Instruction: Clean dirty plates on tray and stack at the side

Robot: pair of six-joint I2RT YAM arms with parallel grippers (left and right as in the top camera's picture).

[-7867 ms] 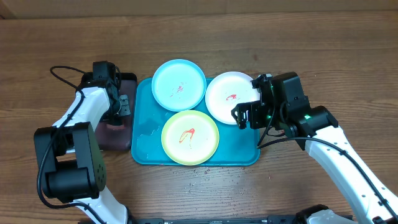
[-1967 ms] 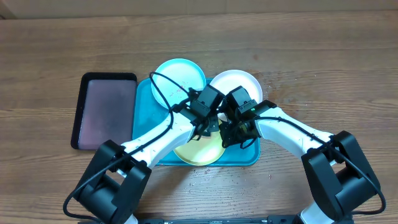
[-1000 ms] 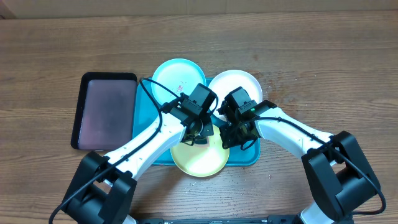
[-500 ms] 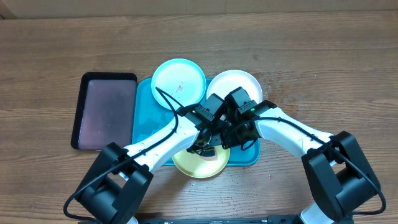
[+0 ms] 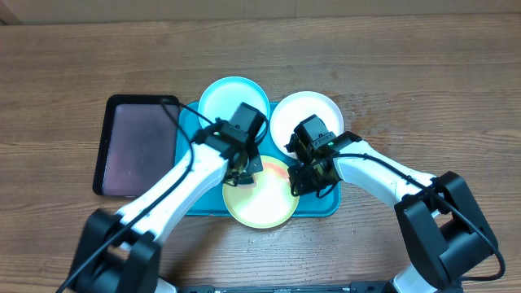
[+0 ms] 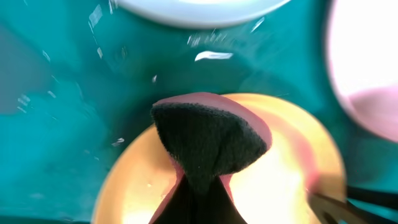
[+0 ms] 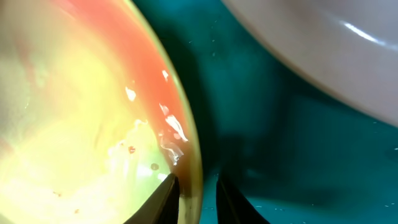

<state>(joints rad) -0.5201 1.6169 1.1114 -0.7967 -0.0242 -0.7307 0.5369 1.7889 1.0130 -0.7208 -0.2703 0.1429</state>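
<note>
The yellow-green plate (image 5: 262, 195) lies at the front of the turquoise tray (image 5: 326, 205), overhanging its front rim, with a red smear on its upper right. My left gripper (image 5: 242, 172) is over the plate's upper left, shut on a dark sponge (image 6: 208, 140) with a pink base. My right gripper (image 7: 196, 180) straddles the plate's right rim (image 7: 186, 155); its jaws stand slightly apart, with a gap outside the rim. The light blue plate (image 5: 234, 110) and the white plate (image 5: 305, 120) rest on the tray's back edge, side by side.
A black-rimmed dark tray (image 5: 138, 146) lies left of the turquoise tray. Wet streaks glint on the turquoise tray (image 6: 62, 93) between the plates. Bare wooden table surrounds the trays.
My left gripper has swept the sponge up and left across the yellow-green plate. The plate has slid a little back onto the tray. My right jaws have nearly closed at the rim.
</note>
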